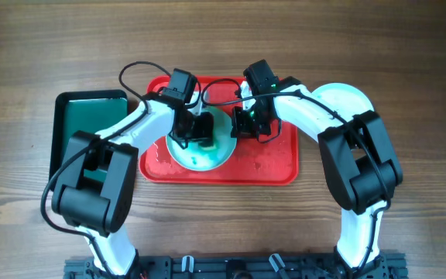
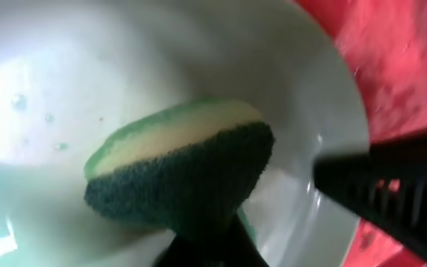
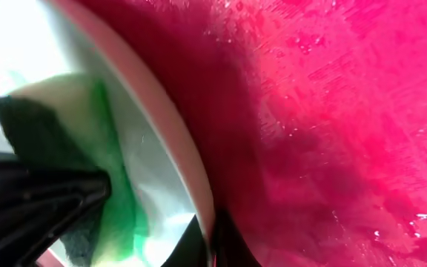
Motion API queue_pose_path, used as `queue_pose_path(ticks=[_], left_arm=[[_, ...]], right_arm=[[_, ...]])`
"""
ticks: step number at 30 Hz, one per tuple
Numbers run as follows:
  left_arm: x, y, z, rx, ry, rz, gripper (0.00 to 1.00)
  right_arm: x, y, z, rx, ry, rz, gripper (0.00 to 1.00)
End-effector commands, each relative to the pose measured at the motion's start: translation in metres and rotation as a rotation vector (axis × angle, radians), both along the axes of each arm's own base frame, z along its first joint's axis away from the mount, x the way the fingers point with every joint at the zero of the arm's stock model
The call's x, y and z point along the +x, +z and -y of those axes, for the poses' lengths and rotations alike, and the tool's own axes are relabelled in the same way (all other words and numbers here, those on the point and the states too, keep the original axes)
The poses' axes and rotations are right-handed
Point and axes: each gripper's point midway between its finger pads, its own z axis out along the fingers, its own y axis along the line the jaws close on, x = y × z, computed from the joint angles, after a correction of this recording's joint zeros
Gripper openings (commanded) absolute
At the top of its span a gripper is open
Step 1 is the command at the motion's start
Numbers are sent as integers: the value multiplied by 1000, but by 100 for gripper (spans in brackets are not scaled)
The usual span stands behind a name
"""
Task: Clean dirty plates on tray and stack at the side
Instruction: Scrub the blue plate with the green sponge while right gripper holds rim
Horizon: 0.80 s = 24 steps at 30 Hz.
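A pale aqua plate point(image 1: 207, 155) with a teal-green smear lies on the red tray point(image 1: 273, 167). My left gripper point(image 1: 196, 128) is shut on a green and yellow sponge point(image 2: 180, 167) and presses it onto the plate's inside point(image 2: 161, 52). My right gripper point(image 1: 246, 122) is shut on the plate's right rim point(image 3: 170, 141), one finger inside and one outside. The green smear shows in the right wrist view point(image 3: 121, 200). Another white plate point(image 1: 345, 99) lies on the table right of the tray, partly under the right arm.
A dark green, black-rimmed tray point(image 1: 91, 116) lies left of the red tray, partly under the left arm. The red tray's floor point(image 3: 347, 111) looks wet. Wooden table point(image 1: 409, 62) surrounds everything.
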Motion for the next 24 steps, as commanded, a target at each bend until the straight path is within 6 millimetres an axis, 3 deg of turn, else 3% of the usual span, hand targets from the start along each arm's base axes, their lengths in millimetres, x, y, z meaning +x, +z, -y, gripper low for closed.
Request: queue_pose_path(ticks=[1,2,4,7,11,15,18,21,24], left_arm=[[11,-43,-63,377,284,28,4],[16,-39,-97,537,429,76,4],[16,-34,-119,647,518,112,4],[2,-37,-118,653,489,55,4],[-52,-45,-68,413,153,-213,4],[-96,-17,4,-62,-202,-350,4],[-84,-11,20,-157,-224,-288,5],[-54,-11,31,-190,-152,-197,6],[-12,-19,17,-90,19,-89,4]], right_arm=[[-11,-6,-15,48,18,-56,4],[-11,-6,-15,47,18,-55,4],[-10,-7,-14,41,16,-52,4],[-9,-7,-13,36,14,-46,4],[-7,-7,-15,41,14,-37,4],[-6,-7,-15,43,13,-34,4],[-6,-7,-15,43,13,-34,4],[-6,-7,-15,43,13,-34,4],[-6,-7,-15,42,14,-34,4]])
